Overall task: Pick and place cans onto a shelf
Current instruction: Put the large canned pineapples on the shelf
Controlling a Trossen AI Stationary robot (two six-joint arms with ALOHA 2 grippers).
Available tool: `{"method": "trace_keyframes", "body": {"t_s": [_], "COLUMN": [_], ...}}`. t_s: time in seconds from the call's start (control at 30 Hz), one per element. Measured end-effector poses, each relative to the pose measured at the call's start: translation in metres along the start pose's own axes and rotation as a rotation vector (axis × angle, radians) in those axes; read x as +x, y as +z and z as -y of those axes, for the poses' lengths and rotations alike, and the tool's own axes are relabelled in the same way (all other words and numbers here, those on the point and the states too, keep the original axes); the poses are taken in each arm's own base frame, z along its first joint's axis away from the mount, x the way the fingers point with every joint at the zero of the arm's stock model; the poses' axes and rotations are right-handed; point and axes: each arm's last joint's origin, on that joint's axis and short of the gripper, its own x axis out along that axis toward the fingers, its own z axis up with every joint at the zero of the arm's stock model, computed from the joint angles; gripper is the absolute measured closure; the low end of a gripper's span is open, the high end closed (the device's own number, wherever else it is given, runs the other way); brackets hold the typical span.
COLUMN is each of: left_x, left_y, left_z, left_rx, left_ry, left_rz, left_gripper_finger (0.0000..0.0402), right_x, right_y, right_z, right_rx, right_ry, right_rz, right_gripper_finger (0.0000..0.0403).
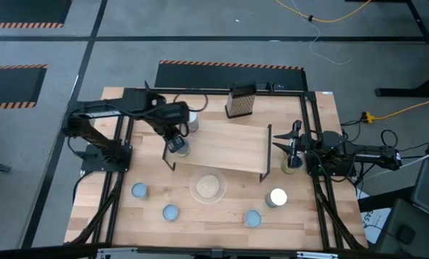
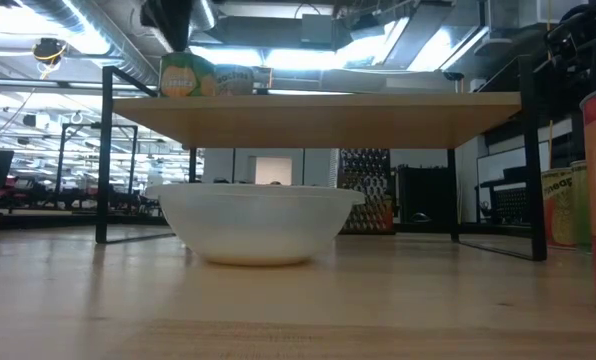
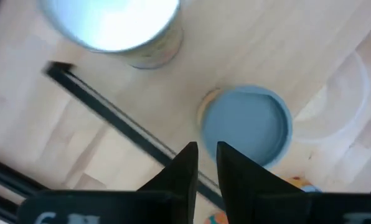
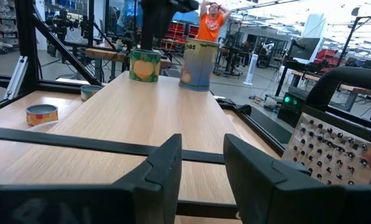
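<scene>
The light-wood shelf [image 1: 222,147] stands mid-table on its black frame. A short blue-topped can [image 3: 246,127] and a taller silver-topped can [image 3: 111,25] stand on the shelf's left end; both also show in the low view [image 2: 186,75]. My left gripper [image 1: 177,144] hovers just above the short can, with its fingers [image 3: 207,165] nearly together and nothing between them. My right gripper [image 1: 291,147] waits at the shelf's right end, open by a narrow gap [image 4: 203,168] and empty. One can [image 1: 294,164] stands beside it. Several more cans stand on the near table [image 1: 139,191] [image 1: 170,212] [image 1: 252,218], and one has a shiny top [image 1: 276,197].
A white dish [image 1: 208,186] with beige contents sits in front of the shelf, and it also shows in the low view [image 2: 258,225]. A dark box grater [image 1: 240,101] stands at the far edge. Black rails [image 1: 124,173] run along the table's sides. A person [image 4: 210,22] stands far off in the room.
</scene>
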Motion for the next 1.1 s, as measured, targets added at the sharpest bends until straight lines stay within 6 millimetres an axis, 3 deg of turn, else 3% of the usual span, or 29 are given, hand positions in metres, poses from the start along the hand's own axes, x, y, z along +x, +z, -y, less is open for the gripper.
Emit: {"method": "trace_keyframes", "body": {"t_s": [0.27, 0.4, 0.53, 0.73, 1.1], "left_x": [-0.053, -0.067, -0.053, -0.012, 0.036], "left_y": [-0.036, -0.054, -0.075, -0.105, -0.132], "left_z": [-0.016, -0.019, -0.02, -0.026, -0.039], "left_rx": [0.123, 0.15, 0.196, 0.245, 0.332], "left_ry": [0.036, 0.037, -0.032, -0.143, -0.255], "left_rz": [0.233, 0.36, 0.453, 0.584, 0.901], "left_gripper_finger": [0.0347, 0.0347, 0.0347, 0.0346, 0.0346], "right_x": [0.0, 0.0, 0.0, 0.0, -0.001], "right_y": [0.0, 0.0, 0.0, 0.002, 0.01], "right_z": [0.0, 0.0, 0.0, 0.0, 0.001], "right_rx": [0.0, 0.0, 0.0, 0.045, 0.166], "right_ry": [0.005, 0.007, 0.007, 0.003, -0.001], "right_rz": [0.0, 0.0, 0.001, 0.025, 0.105], "right_gripper_finger": [0.0279, 0.0279, 0.0279, 0.0279, 0.0279]}}
